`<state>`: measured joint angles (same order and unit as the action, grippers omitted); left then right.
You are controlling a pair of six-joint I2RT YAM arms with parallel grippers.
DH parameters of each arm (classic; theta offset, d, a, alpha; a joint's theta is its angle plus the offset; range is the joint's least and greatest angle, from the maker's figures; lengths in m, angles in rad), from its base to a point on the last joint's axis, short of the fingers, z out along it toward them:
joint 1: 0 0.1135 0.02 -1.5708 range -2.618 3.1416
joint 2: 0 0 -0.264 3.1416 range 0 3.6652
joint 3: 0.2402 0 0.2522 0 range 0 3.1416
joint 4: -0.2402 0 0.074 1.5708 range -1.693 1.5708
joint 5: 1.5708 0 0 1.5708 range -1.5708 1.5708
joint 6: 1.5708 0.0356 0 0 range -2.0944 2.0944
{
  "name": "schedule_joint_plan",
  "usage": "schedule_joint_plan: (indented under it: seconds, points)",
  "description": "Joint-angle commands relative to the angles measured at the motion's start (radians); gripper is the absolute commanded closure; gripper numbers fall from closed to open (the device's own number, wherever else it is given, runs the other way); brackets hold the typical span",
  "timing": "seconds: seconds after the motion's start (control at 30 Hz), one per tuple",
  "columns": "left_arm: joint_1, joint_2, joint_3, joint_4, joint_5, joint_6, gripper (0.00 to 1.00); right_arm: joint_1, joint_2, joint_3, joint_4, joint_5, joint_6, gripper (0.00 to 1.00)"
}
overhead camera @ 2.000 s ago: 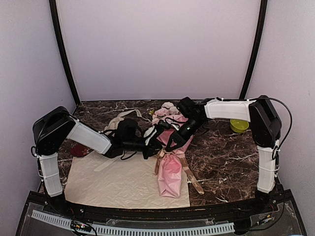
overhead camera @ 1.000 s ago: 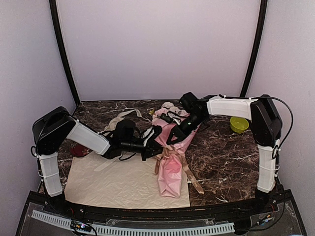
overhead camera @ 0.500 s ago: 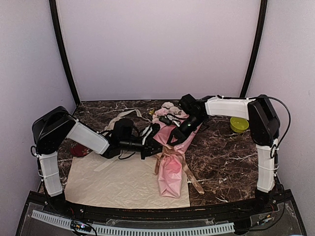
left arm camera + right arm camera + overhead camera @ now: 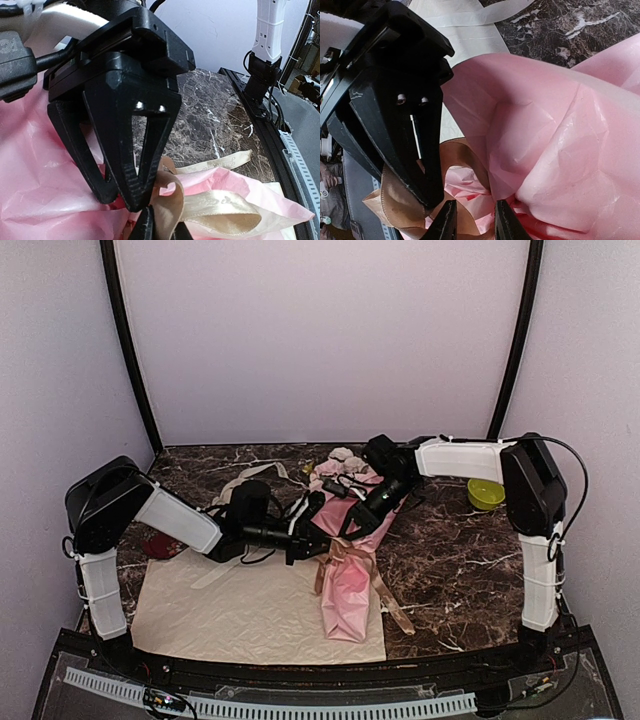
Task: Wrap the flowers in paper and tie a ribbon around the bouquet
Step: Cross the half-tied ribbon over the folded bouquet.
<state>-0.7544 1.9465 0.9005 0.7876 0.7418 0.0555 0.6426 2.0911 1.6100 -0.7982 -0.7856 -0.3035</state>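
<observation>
The bouquet point(image 4: 348, 590) lies across the table, a pink paper point(image 4: 560, 150) cone with the flowers point(image 4: 335, 468) at its far, wide end. The tan ribbon point(image 4: 392, 605) circles the cone's middle, and its tails trail toward the front right. My left gripper point(image 4: 162, 220) is shut on a loop of ribbon point(image 4: 220, 212) beside the cone's waist. My right gripper point(image 4: 475, 217) hovers just over the same spot. Its jaws are slightly apart, with only paper and ribbon point(image 4: 395, 200) showing below the gap. The two grippers nearly touch tip to tip point(image 4: 335, 538).
A cream-beige sheet point(image 4: 240, 610) lies under and left of the bouquet. A paler tangle of ribbon point(image 4: 240, 485) sits behind the left arm. A yellow-green bowl point(image 4: 486, 495) stands at the right, and a dark red object point(image 4: 160, 545) at the left edge.
The right gripper's jaws have parted a little above the ribbon. The left gripper keeps its hold and has barely shifted. The bouquet stays put.
</observation>
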Motion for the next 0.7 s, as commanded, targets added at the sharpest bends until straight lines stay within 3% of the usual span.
schedule_joint_plan:
  seconds: [0.0, 0.27, 0.67]
  points:
    - [0.007, -0.015, -0.001, -0.008, -0.038, 0.010, 0.91, 0.015, -0.004, -0.003, -0.002, -0.052, -0.033, 0.73]
    - [0.007, -0.014, -0.005, 0.012, -0.029, 0.008, 0.83, 0.029, -0.002, -0.005, 0.007, -0.040, -0.031, 0.74]
    - [0.013, -0.017, -0.006, 0.029, -0.028, -0.009, 0.90, 0.041, -0.016, -0.029, -0.023, -0.040, -0.073, 0.69]
